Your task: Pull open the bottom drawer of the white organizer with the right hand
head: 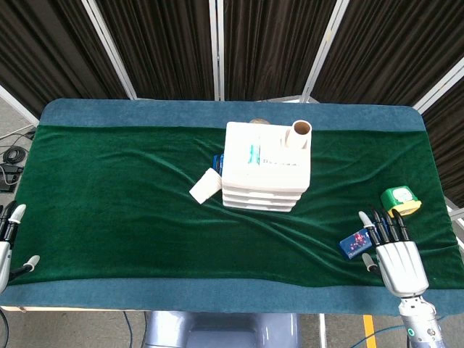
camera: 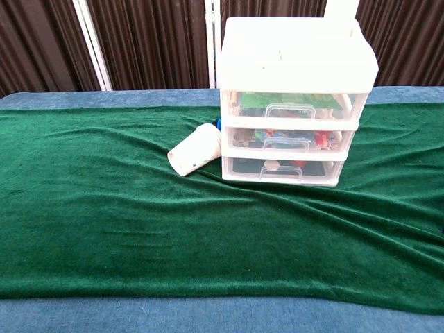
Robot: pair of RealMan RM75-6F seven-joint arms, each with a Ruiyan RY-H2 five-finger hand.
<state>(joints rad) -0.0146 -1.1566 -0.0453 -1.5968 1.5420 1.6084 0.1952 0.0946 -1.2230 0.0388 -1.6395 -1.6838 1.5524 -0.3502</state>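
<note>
The white organizer (head: 264, 167) stands mid-table; in the chest view the organizer (camera: 291, 97) shows three clear drawers, all pushed in. Its bottom drawer (camera: 281, 168) has a small handle (camera: 281, 171) at the front. My right hand (head: 395, 254) hovers over the near right of the table with fingers apart, holding nothing, well away from the organizer. My left hand (head: 9, 239) shows only partly at the left edge, fingers apart and empty. Neither hand appears in the chest view.
A white paper cup (head: 206, 185) lies on its side left of the organizer, also seen as the cup (camera: 195, 150). A cardboard tube (head: 300, 133) stands on top. A small blue box (head: 355, 243) and a green-yellow boxy container (head: 400, 198) lie near my right hand.
</note>
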